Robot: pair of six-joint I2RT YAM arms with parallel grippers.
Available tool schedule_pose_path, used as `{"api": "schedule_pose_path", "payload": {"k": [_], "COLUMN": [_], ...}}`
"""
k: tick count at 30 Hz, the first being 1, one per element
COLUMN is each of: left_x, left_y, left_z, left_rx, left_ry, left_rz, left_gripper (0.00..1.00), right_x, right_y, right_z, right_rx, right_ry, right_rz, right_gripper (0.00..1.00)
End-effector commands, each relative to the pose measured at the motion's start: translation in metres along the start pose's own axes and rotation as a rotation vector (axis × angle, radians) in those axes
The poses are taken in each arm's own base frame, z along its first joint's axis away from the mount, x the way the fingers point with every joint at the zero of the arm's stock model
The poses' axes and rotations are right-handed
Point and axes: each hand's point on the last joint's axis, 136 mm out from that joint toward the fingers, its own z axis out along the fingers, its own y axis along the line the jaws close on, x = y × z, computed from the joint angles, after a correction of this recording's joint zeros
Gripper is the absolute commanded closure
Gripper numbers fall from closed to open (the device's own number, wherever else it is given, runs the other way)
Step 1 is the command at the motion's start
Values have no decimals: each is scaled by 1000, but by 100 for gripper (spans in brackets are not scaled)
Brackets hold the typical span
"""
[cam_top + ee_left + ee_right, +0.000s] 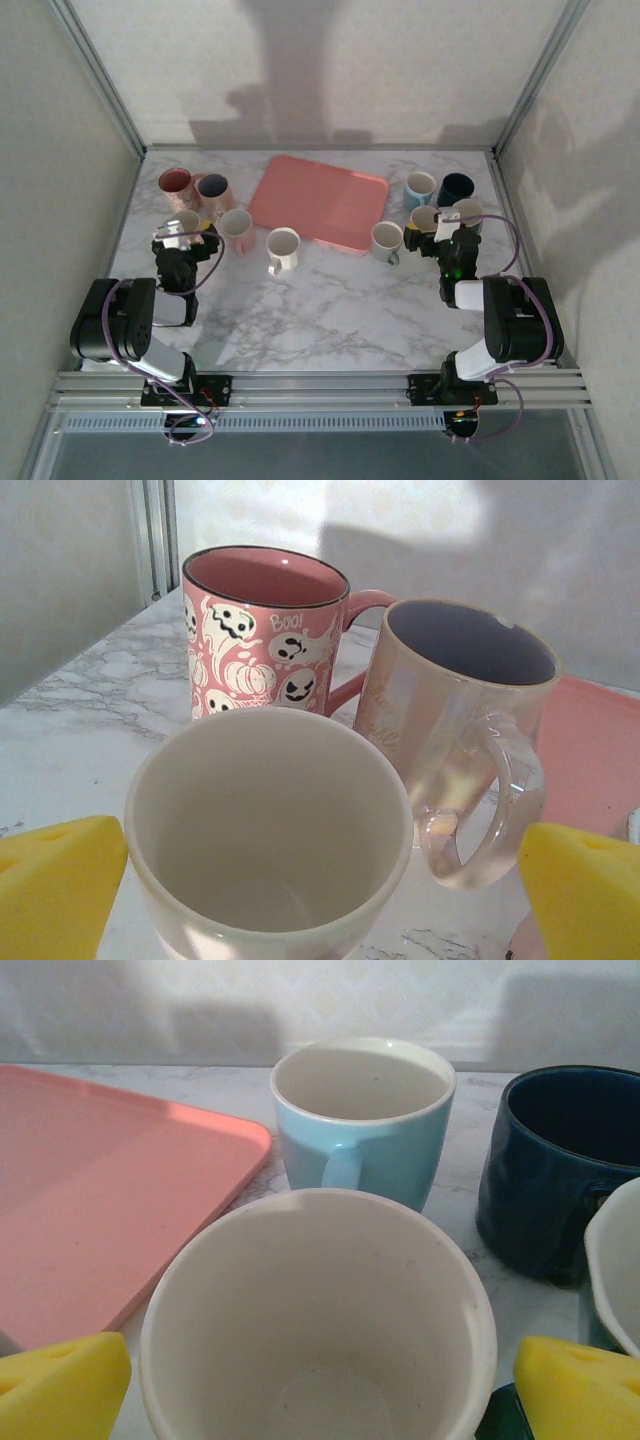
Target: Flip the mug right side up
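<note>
White mug (pixel 270 820) stands ungripped in open left end effector (pixel 320 885) (right end effector (pixel 320 1390) likewise).

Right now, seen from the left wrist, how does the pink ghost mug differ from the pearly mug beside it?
The pink ghost mug carries white ghosts and pumpkins; the pearly mug has a pale iridescent sheen. Inside, the ghost mug is pink, the pearly mug greyish purple. The ghost mug's handle points to the view's right; the pearly mug's faces the camera. Both stand upright on the marble table.
</note>
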Motion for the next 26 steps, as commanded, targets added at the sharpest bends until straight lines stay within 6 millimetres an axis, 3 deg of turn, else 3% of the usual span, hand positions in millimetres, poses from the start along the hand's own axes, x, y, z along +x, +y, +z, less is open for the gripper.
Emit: {"api": "schedule_pose_path", "payload": {"k": [1, 26], "left_x": [-6, -5], "left_y": [-2, -3], "left_z": [0, 0], "left_rx": [3, 4], "left_ry": [-29, -27], "left_rz": [8, 9], "left_gripper": [0, 0], "right_x": [28, 28], "right_y": [-6, -11], "right_z": [1, 2], "right_rx": [35, 69], "right_ry": [103, 108], "right_rz": [46, 55], "right_gripper": [1, 1]}}
